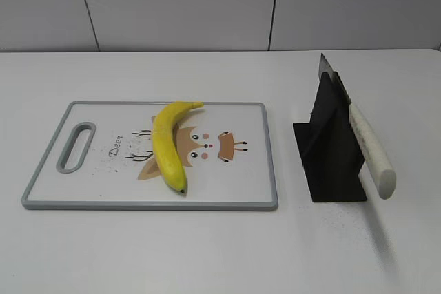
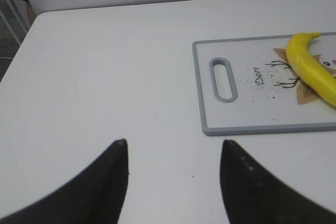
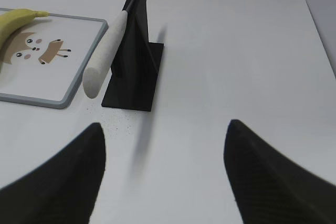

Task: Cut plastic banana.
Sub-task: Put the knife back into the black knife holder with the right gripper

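The plastic banana [image 1: 169, 142] lies on a white cutting board [image 1: 234, 194] with a grey rim and a deer print. It also shows in the left wrist view [image 2: 312, 66] and the right wrist view [image 3: 16, 19]. A knife with a white handle [image 1: 371, 149] rests in a black stand [image 1: 331, 149] to the right of the board. My left gripper [image 2: 174, 142] is open and empty over bare table, left of the board. My right gripper [image 3: 164, 125] is open and empty, near the stand [image 3: 134, 72]. Neither gripper shows in the exterior view.
The board has a handle slot [image 1: 76, 146] at its left end, also seen in the left wrist view [image 2: 223, 78]. The white table's left edge [image 2: 23, 35] and right edge [image 3: 315, 30] are in view. A grey wall stands behind.
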Tool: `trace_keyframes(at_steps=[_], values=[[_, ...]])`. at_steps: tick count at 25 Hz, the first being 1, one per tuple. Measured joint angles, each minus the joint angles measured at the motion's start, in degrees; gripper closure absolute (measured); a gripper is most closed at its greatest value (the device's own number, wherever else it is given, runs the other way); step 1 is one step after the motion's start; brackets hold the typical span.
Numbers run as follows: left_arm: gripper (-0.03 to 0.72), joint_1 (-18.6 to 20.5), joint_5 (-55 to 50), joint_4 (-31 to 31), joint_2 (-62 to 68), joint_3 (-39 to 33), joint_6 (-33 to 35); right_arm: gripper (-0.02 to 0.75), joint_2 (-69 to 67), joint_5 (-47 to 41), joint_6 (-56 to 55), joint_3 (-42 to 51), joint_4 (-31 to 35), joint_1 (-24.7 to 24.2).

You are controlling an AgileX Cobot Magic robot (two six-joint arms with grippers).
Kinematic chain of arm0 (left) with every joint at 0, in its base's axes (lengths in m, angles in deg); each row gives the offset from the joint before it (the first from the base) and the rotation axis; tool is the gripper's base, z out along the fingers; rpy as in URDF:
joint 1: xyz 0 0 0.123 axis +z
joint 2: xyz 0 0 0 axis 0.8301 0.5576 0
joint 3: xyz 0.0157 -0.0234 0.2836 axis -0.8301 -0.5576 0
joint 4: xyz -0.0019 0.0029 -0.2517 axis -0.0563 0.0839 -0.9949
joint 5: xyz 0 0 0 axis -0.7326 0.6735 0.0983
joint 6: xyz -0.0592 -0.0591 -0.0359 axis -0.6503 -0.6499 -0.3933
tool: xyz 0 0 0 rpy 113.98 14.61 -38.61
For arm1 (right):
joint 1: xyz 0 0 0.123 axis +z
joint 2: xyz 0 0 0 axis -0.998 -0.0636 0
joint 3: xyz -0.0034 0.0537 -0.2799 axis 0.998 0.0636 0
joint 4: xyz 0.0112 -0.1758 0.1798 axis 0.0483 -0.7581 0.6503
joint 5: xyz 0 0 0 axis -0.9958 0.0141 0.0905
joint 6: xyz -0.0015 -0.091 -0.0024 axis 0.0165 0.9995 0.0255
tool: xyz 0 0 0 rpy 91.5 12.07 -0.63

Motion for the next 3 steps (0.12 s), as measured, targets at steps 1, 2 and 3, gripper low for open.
trace_keyframes(at_steps=[1, 2, 3], values=[[0.157, 0.0, 0.0, 0.0, 0.0, 0.0, 0.0, 0.186, 0.0, 0.0, 0.0, 0.0, 0.0, 0.0], [0.157, 0.0, 0.0, 0.0, 0.0, 0.0, 0.0, 0.186, 0.0, 0.0, 0.0, 0.0, 0.0, 0.0], [0.157, 0.0, 0.0, 0.0, 0.0, 0.0, 0.0, 0.186, 0.0, 0.0, 0.0, 0.0, 0.0, 0.0]])
